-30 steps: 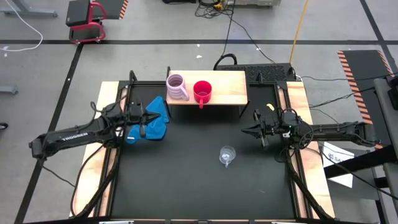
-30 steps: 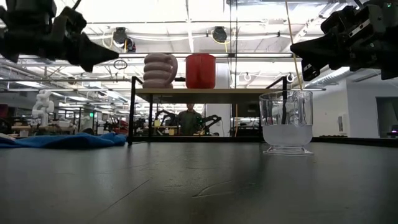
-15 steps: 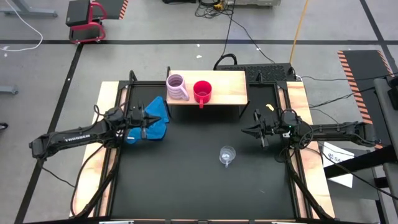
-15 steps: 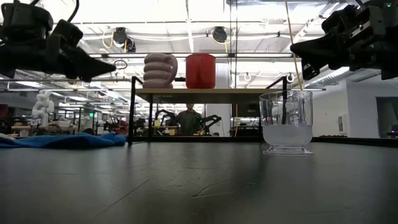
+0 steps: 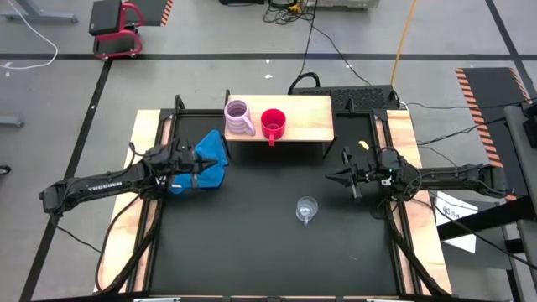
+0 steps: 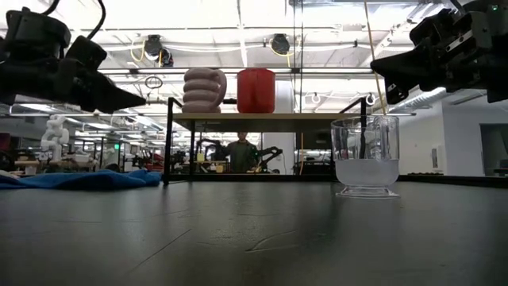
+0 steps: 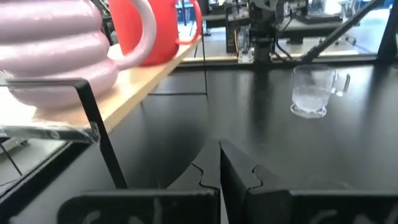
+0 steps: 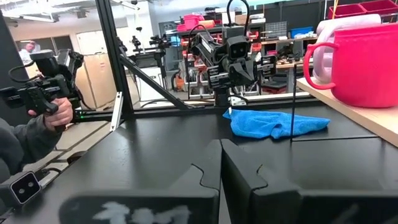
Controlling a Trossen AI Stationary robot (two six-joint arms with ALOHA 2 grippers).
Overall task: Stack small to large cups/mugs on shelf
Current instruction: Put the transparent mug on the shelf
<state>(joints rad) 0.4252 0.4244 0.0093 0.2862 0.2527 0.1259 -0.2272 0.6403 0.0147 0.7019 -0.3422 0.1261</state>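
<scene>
The ribbed lilac-pink mug (image 5: 239, 117) and the red mug (image 5: 273, 124) stand side by side on their bases at the left end of the light-wood shelf (image 5: 306, 117). The clear glass cup (image 5: 307, 209) stands upright on the black table top, handle toward the near edge. My left gripper (image 5: 204, 165) hovers shut above a blue cloth, left of the shelf. My right gripper (image 5: 330, 177) hovers shut, right of and beyond the glass cup. In the left wrist view the shut fingertips (image 7: 219, 163) point left of the glass cup (image 7: 314, 93).
A crumpled blue cloth (image 5: 214, 148) lies on the table under the left gripper, beside the shelf's left legs. Pale wooden rails (image 5: 403, 143) run along both table sides. A person (image 8: 37, 124) holding a device stands beyond the table's near edge.
My left gripper has sunk lower over the blue cloth and moved slightly toward the table's right. The right arm and all three cups have kept still.
</scene>
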